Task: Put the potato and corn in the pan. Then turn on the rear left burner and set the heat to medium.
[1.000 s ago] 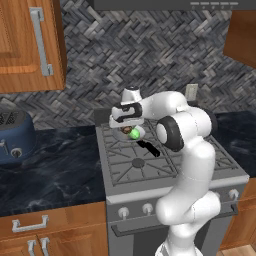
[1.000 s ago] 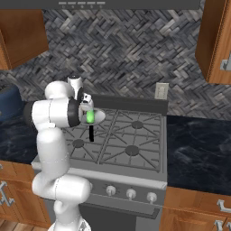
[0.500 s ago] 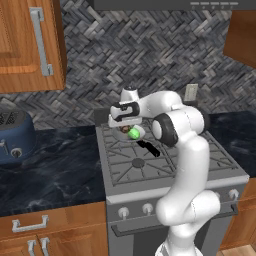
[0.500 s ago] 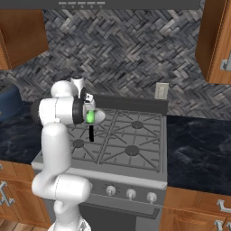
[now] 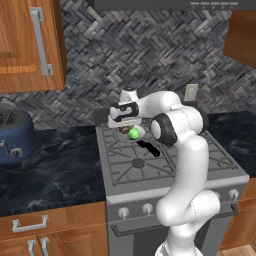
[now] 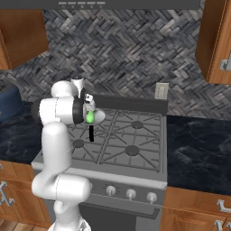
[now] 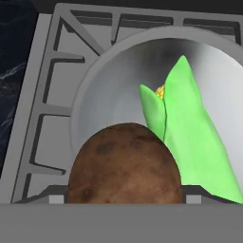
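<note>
As I look down along my hand, the potato [image 7: 124,163] sits close in front of me at the bottom of the hand view, right where my fingertips are, and they show on either side of it, but I cannot tell whether my jaws are pressed on it or only standing beside it. Behind and beside the potato lies the corn [image 7: 192,133], green husk with a bit of yellow showing at its tip, resting inside the pan [image 7: 109,90]. The pan stands on the grey grate bars of the stove [image 7: 45,109]. From the left base view my gripper [image 5: 123,126] hangs just above the pan [image 5: 141,131] at the rear left of the stove [image 5: 200,165], with the corn [image 5: 134,133] a bright green spot in it. The right base view shows the corn [image 6: 90,117] beside my wrist.
</note>
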Available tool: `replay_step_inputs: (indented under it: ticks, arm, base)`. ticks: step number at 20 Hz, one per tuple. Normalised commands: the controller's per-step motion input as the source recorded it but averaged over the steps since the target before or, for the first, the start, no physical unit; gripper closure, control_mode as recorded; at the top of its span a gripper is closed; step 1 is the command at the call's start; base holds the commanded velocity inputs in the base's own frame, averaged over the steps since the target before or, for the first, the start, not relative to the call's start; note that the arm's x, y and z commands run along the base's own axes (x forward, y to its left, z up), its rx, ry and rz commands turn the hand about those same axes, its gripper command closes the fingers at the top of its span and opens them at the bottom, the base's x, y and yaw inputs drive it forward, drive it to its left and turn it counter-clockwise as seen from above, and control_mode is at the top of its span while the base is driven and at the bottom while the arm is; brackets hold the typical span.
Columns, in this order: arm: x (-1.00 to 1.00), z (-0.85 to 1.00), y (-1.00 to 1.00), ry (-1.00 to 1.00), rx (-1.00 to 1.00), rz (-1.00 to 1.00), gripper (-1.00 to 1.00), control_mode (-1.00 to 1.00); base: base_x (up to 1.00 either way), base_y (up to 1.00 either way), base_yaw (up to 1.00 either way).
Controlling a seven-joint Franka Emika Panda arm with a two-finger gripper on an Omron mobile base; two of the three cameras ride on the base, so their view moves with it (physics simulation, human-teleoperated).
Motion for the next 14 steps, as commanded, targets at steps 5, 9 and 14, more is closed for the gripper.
replay_step_inputs:
  ticks: [5, 9, 14]
  arm:
    - [0.00, -0.18, 0.03, 0.00, 0.00, 0.00, 1.00, -1.00]
    - [0.01, -0.13, 0.00, 0.00, 0.00, 0.00, 1.00, -1.00]
    - [0.00, 0.00, 0.00, 0.00, 0.00, 0.00, -1.00, -1.00]
  base:
    - [0.00, 0.00, 0.00]
    - [0.00, 0.00, 0.00]
    - [0.00, 0.00, 0.00]
